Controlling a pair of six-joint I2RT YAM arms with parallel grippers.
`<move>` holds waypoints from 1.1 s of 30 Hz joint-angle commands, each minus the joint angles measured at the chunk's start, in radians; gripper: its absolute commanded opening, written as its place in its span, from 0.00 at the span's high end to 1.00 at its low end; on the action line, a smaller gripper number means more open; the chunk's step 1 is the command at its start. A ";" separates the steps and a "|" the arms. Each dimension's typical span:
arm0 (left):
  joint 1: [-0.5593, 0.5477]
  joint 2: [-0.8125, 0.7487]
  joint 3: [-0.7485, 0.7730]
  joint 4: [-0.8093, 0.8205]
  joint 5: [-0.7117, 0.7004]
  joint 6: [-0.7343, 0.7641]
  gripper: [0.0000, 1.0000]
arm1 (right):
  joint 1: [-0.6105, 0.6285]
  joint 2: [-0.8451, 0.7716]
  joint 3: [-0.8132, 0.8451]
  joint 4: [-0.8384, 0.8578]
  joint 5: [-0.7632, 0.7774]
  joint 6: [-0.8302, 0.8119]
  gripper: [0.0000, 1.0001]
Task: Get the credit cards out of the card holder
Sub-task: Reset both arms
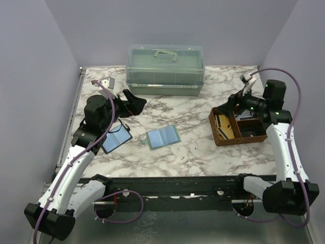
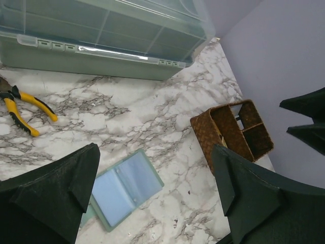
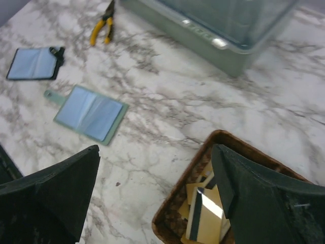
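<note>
The card holder (image 1: 162, 137) lies open on the marble table, blue pockets up, grey-green edge around it; it also shows in the left wrist view (image 2: 127, 188) and the right wrist view (image 3: 90, 113). Tan credit cards (image 3: 208, 213) lie stacked in the left compartment of the brown basket (image 1: 223, 126). My left gripper (image 1: 131, 103) hangs open above the table, left of and beyond the holder, with nothing between its fingers (image 2: 155, 150). My right gripper (image 1: 234, 104) stands open over the basket's far-left corner, empty (image 3: 155, 150).
A brown divided basket (image 1: 216, 133) stands at the right (image 2: 203, 134) (image 3: 167, 213). A lidded green plastic box (image 1: 165, 68) fills the back centre. A black-framed blue panel (image 1: 116, 138) lies left of the holder. Yellow-handled pliers (image 2: 25, 109) lie near the box.
</note>
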 commanded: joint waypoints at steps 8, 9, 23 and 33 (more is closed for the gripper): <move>0.005 -0.055 0.087 -0.119 -0.007 -0.003 0.01 | -0.100 -0.106 0.213 0.044 0.342 0.346 0.01; 0.005 -0.055 0.101 -0.128 -0.009 -0.001 0.01 | -0.100 -0.108 0.243 0.013 0.346 0.319 0.01; 0.005 -0.047 0.169 -0.194 -0.016 0.037 0.01 | -0.101 -0.127 0.345 -0.075 0.305 0.347 0.01; 0.005 -0.066 0.111 -0.187 -0.007 -0.004 0.01 | -0.114 -0.140 0.334 -0.076 0.311 0.353 0.01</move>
